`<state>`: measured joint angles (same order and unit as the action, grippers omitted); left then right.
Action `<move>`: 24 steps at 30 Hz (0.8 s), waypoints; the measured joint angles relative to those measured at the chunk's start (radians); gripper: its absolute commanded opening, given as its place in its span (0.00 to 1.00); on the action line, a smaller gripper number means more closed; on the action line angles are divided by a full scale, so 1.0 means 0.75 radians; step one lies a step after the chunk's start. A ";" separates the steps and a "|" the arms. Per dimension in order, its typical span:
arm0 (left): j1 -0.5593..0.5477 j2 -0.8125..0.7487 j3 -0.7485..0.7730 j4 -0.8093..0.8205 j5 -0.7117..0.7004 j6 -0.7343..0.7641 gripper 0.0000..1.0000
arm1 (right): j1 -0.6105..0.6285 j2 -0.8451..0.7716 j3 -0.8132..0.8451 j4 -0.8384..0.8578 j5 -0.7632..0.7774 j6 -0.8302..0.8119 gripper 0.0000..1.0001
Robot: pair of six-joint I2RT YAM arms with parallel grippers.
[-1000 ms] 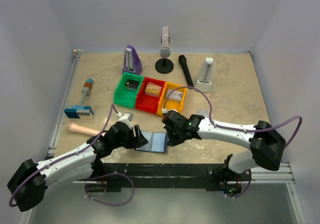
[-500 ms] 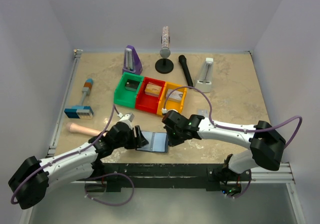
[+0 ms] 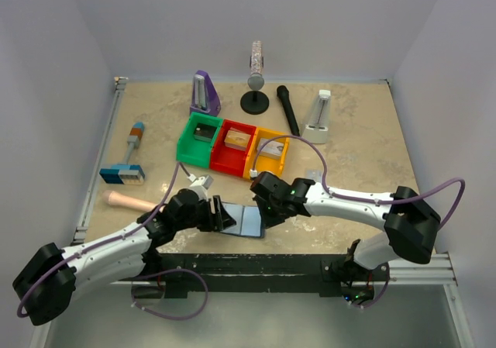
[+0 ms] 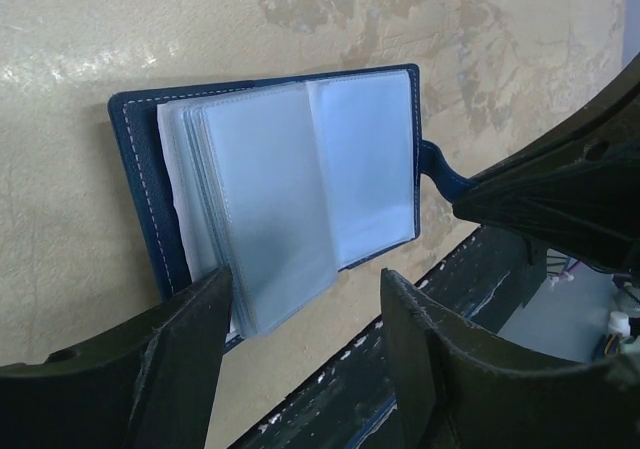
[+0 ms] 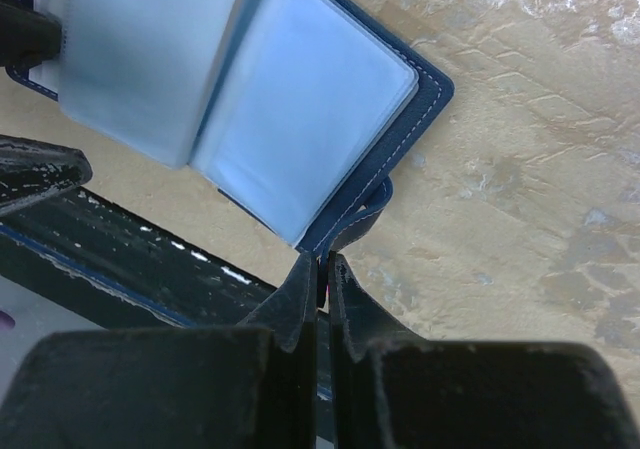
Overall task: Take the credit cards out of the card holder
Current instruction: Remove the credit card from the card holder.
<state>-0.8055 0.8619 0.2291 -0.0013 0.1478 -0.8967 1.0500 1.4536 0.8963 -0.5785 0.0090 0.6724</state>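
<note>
Mottled beige surface [image 3: 349, 131], near edge: the card holder [image 4: 290, 189] lies opened flat. Your right gripper [image 5: 322, 269], closed, pinches its snap tab [image 5: 365, 219], presumably to anchor it; your left gripper [image 4: 305, 294], parted and empty, straddles the clear sleeves [image 4: 260, 219]. No credit cards show.

Card holder [image 3: 240, 222] lies open, lining up, at the near edge of the table [image 3: 356, 154]. Navy cover with pale stitching along the rim. A stack of translucent grey-blue sleeves fans from the spine, with several leaves lifted off one half. The snap tab sticks out from the opposite edge. Sleeve contents not discernible.
</note>
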 measured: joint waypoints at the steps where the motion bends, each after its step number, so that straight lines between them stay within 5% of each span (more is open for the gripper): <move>1: 0.000 0.002 0.000 0.007 0.009 0.000 0.65 | 0.000 0.000 0.000 0.001 0.000 -0.001 0.00; 24: -0.001 0.086 0.024 0.130 0.153 0.024 0.65 | 0.000 0.000 0.000 0.001 -0.001 -0.004 0.00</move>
<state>-0.8059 0.9268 0.2470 0.0959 0.2626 -0.8787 1.0500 1.4536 0.8963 -0.5781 0.0086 0.6693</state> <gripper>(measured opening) 0.650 0.026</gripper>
